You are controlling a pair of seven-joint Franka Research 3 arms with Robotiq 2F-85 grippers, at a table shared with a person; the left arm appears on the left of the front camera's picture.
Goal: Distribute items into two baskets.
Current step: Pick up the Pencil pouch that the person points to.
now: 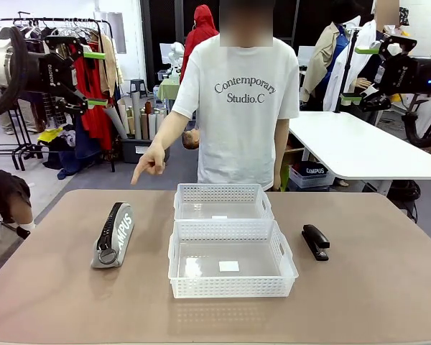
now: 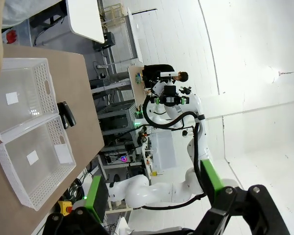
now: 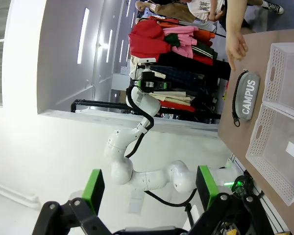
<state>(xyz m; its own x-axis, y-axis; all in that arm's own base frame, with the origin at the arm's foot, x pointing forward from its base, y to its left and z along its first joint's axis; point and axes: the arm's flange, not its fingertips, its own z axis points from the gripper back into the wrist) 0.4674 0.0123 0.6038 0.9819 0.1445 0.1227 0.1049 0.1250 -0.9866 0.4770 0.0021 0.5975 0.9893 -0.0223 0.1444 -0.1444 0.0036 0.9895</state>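
Grey pouch (image 1: 113, 236) lies on the table (image 1: 57, 295), left of the baskets, long axis running near-to-far, "CAMPUS" lettering facing up. Black stapler (image 1: 315, 241) sits on the table right of the near basket (image 1: 230, 286), close but not touching. Far basket (image 1: 223, 192) stands directly behind the near one, walls touching, both at table centre. Inside each, a small white label on the clear bottom. Left gripper (image 1: 95, 79) hangs high at upper left, well apart from the pouch and above table level, fingers pointing sideways toward the middle, green pads spread wide. Right gripper (image 1: 359, 73) is high at upper right, well apart from the stapler, fingers also pointing inward, spread wide. Person's hand (image 1: 151, 162) is over the far table edge beyond the pouch, index finger pointing down, not touching the pouch. The person stands at the far side behind the baskets.
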